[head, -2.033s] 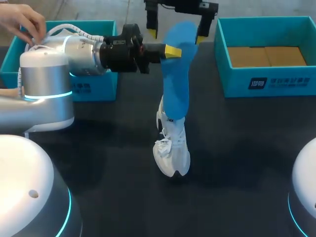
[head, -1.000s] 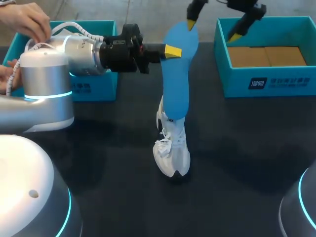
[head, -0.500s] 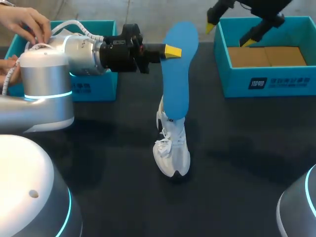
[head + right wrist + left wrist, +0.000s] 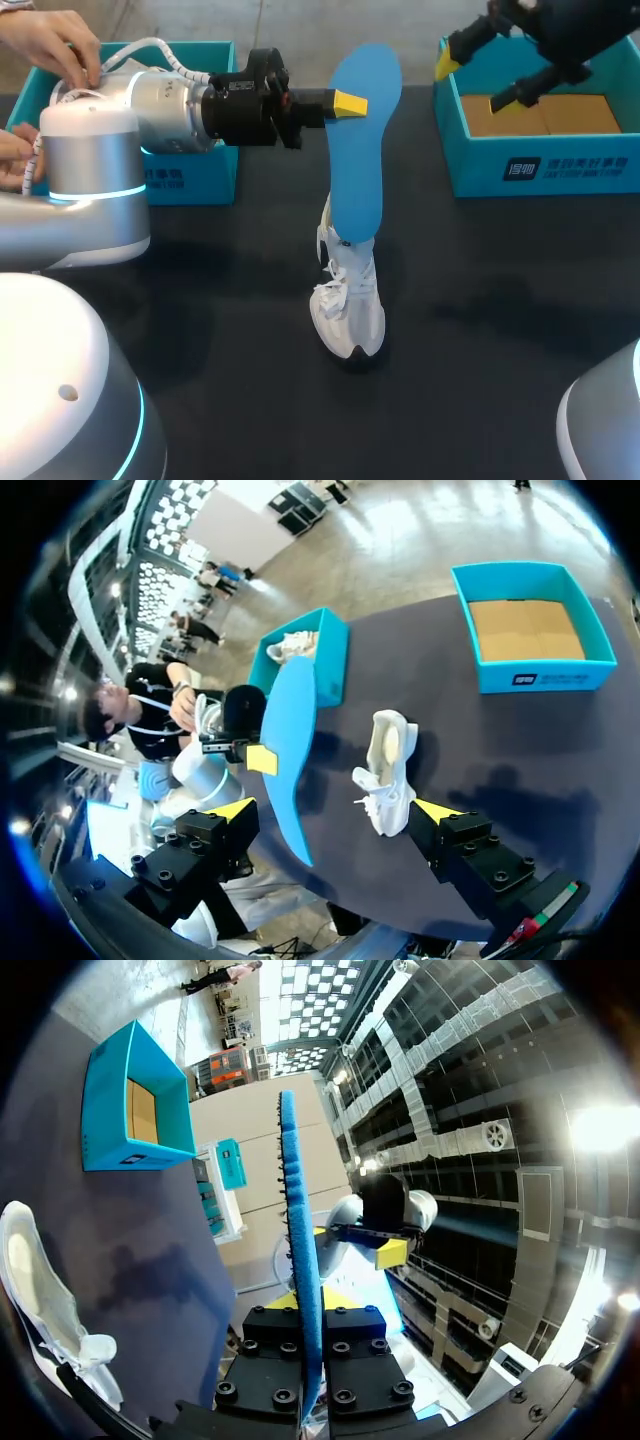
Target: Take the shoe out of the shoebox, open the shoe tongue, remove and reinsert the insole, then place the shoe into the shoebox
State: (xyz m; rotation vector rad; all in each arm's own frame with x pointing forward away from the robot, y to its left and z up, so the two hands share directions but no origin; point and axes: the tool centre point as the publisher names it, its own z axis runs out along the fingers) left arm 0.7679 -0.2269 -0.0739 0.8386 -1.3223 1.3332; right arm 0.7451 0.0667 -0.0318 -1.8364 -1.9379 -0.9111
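A white lace-up sneaker [image 4: 348,305] lies at the middle of the dark table [image 4: 200,340]. Above and behind it, a blue foam insole [image 4: 358,150] stands on end in the left claw [image 4: 352,103]. Right of and behind the sneaker sits an open teal cardboard shoebox [image 4: 540,170], with the right claw [image 4: 478,82] over its left wall. Left of and behind the sneaker is another teal box [image 4: 195,175].

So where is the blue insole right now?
In the head view the blue insole is mid-table, clamped in the left gripper and raised above the white shoe.
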